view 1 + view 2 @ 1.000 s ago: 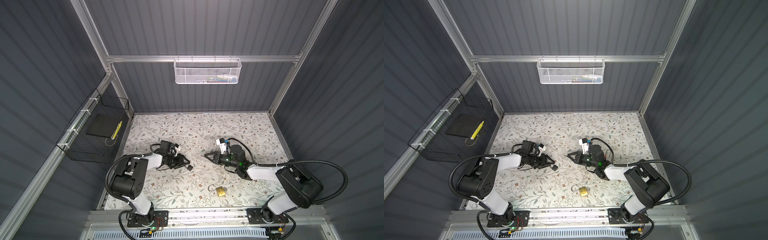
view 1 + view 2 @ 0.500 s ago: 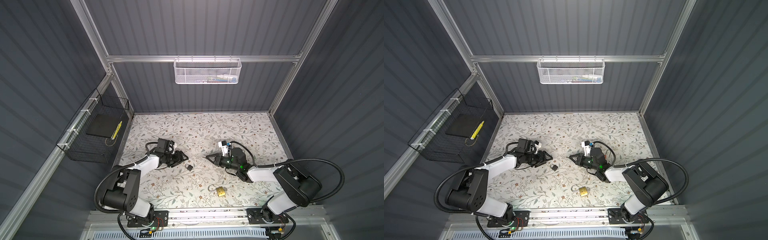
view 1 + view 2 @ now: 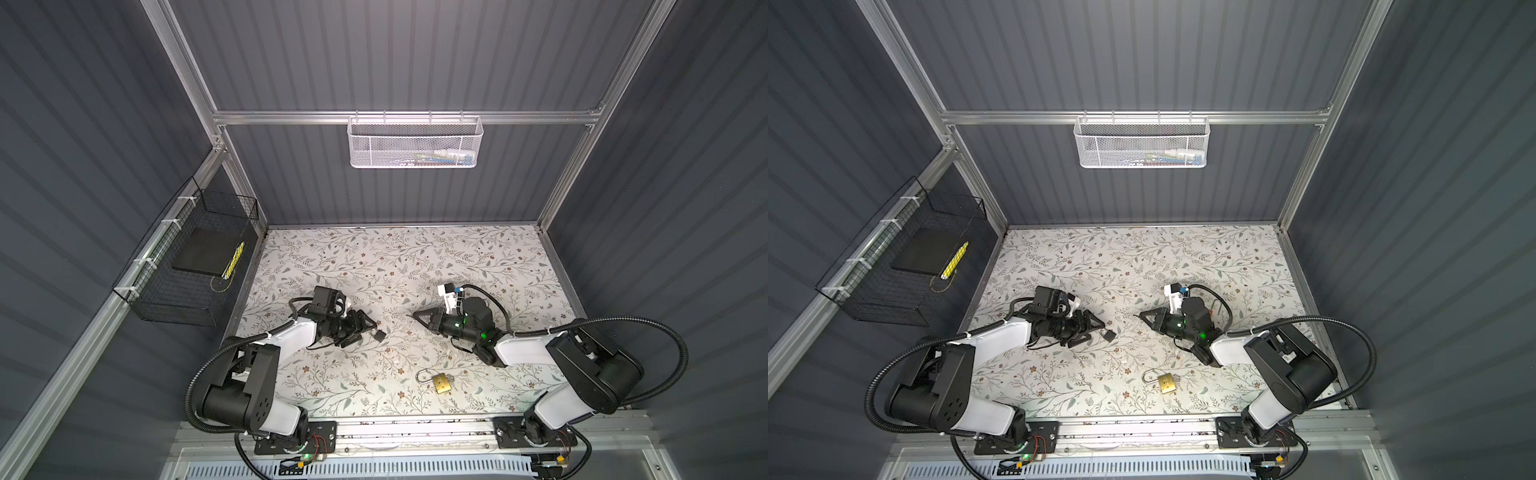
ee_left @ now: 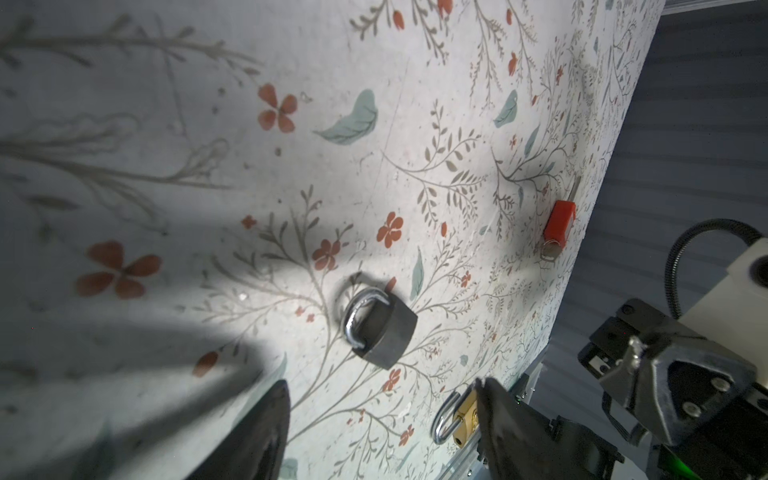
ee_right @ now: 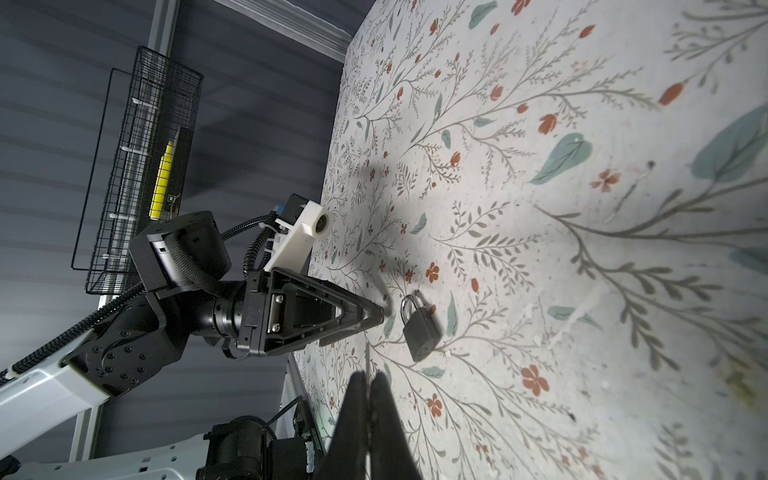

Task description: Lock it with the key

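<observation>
Release: left tool (image 4: 382, 384) has spread and backed off the dark padlock (image 4: 378, 328) (loose on the counter (image 4: 374, 166)); right tool (image 5: 368, 380) clenched on a thin key; further key work needs a regrasp.

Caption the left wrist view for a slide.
Open left gripper faces a dark padlock lying on the floral table; brass padlock and red key farther off.

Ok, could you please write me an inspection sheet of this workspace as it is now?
Surface: floral table, no spill seen.
Job's things: black padlock and brass padlock lying apart on the table; red key also on the table.
Clutter: nothing seen.
Grippers: left gripper open, black padlock free just ahead of it; right gripper shut.
Cables: cable hose on each arm, clear of the locks.
Surroundings: white mesh basket on back wall, black wire basket on side wall.
</observation>
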You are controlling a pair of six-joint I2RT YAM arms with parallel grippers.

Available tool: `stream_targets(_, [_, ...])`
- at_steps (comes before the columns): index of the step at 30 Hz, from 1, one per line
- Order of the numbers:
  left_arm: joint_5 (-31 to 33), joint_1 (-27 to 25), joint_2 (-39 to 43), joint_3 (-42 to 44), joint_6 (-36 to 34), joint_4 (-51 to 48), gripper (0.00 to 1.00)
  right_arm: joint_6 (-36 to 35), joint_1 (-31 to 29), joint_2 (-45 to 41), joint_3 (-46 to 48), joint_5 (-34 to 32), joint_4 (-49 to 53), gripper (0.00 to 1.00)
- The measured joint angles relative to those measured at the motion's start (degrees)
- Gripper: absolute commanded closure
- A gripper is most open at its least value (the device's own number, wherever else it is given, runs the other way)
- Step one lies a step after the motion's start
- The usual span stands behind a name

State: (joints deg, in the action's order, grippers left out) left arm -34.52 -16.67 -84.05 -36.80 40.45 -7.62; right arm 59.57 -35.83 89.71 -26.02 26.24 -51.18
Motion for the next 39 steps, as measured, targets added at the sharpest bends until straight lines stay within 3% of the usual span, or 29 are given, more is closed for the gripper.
stream_targets(21, [-1.5, -3.3, -4.5, 0.8, 4.0, 7.9, 0.27, 1.4, 0.0, 3.7, 0.0, -0.1, -3.3, 1.0])
stream_targets(39, [-1.7, -4.4, -9.5, -3.6, 4.2, 10.3, 0.27, 1.9, 0.0, 3.7, 0.0, -0.4, -3.7, 1.0])
